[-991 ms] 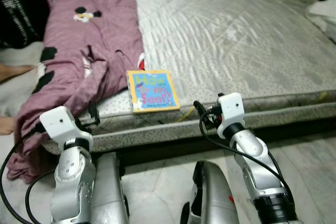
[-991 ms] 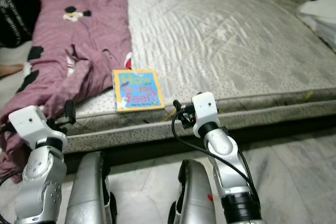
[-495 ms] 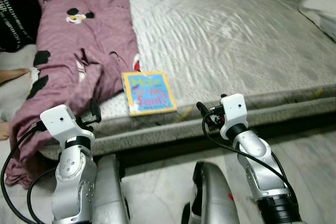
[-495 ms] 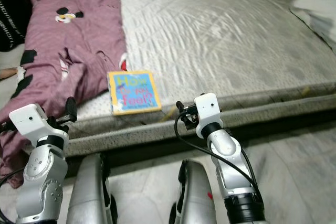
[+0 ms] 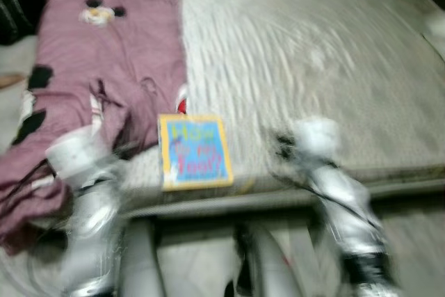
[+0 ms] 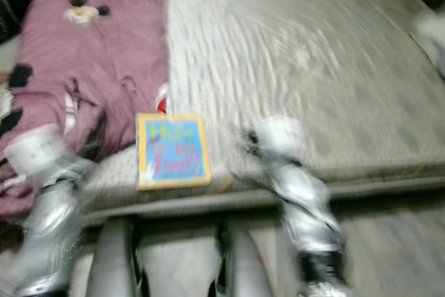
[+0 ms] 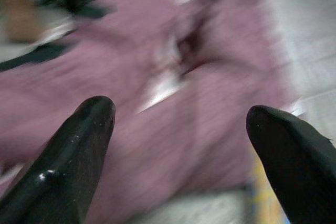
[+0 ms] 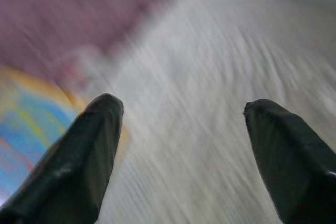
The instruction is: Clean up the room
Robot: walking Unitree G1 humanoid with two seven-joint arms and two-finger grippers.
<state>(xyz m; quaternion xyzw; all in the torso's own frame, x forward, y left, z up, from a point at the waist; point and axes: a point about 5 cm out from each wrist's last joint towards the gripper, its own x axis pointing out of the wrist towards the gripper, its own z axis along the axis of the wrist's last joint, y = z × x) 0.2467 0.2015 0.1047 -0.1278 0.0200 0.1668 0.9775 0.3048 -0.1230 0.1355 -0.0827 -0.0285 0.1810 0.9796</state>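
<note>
Frames blurred. Book [image 5: 195, 151] lies flat at the mattress [image 5: 327, 53] front edge, just beside the purple blanket [image 5: 90, 81]. Left gripper [image 7: 181, 129] and right gripper [image 8: 181, 129] flank the book, jaws open, empty; likely squaring up for pickup.

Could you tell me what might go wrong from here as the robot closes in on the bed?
The views are blurred, so aim at the book may be poor. The book lies at the mattress edge; a nudge from the open right claw could tip it off. The open left claw faces the blanket and could snag it.
</note>
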